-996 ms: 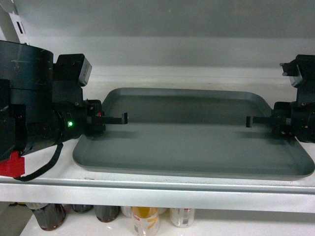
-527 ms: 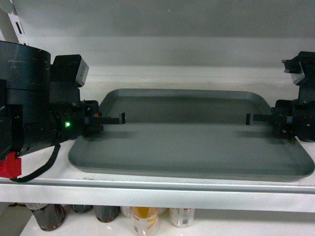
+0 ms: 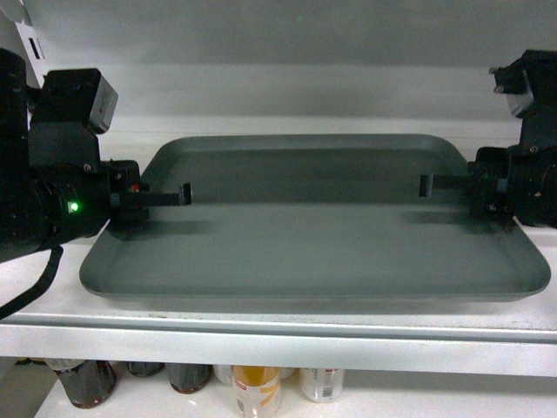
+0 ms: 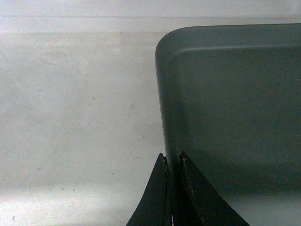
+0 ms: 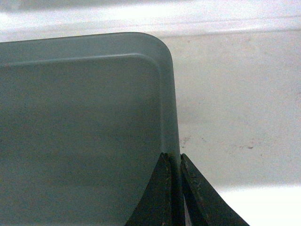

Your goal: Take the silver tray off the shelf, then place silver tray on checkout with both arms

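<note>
I see the silver tray (image 3: 313,235), a wide matte grey rectangle with rounded corners and a low raised rim, above the shelf (image 3: 278,335), its near edge close over the shelf's front lip. The left gripper (image 4: 173,162) and right gripper (image 5: 173,160) each pinch a side rim.

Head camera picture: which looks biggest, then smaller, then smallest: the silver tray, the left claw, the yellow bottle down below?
1. The silver tray, by far the widest thing there.
2 and 3. The left claw and the yellow bottle look about alike. The bottle is cut off by the picture's edge and sits at a different depth, so I won't rank them.
</note>
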`<state>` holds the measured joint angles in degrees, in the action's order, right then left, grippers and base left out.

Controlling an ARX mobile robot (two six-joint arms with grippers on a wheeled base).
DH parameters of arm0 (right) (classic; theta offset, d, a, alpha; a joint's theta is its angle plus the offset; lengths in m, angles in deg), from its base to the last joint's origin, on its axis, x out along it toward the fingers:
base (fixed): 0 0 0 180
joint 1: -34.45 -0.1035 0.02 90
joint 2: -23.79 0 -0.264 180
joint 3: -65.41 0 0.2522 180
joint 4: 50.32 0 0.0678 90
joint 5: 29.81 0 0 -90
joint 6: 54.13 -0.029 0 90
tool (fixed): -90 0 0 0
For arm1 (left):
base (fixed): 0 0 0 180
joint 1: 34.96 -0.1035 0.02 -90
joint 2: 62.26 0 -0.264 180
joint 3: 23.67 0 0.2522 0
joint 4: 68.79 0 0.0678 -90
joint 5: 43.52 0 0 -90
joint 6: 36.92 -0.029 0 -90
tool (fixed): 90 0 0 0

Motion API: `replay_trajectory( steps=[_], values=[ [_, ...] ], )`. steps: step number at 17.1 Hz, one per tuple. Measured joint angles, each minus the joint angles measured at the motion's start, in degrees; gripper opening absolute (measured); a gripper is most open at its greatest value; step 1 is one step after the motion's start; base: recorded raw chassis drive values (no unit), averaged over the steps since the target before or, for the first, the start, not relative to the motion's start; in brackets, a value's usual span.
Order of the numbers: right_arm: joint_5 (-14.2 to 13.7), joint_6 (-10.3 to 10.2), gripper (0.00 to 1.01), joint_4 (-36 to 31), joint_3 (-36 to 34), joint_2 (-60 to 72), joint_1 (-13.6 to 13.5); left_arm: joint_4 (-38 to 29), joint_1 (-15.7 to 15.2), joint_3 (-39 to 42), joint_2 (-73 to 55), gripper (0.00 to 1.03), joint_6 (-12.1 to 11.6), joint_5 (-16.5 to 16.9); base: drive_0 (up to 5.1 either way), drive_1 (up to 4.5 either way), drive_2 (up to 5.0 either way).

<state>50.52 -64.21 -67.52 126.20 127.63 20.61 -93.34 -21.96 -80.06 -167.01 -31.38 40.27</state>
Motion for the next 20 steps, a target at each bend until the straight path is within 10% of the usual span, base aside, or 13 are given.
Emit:
replay_trajectory(
  steps=[20],
  values=[
    [-2.78,-1.07,0.03,7.19,-3.74,-12.09,-1.14,5.01,2.12,3.23,12.02,0.04,-3.43,-2.36,0.0,0.00,0.0]
  ],
)
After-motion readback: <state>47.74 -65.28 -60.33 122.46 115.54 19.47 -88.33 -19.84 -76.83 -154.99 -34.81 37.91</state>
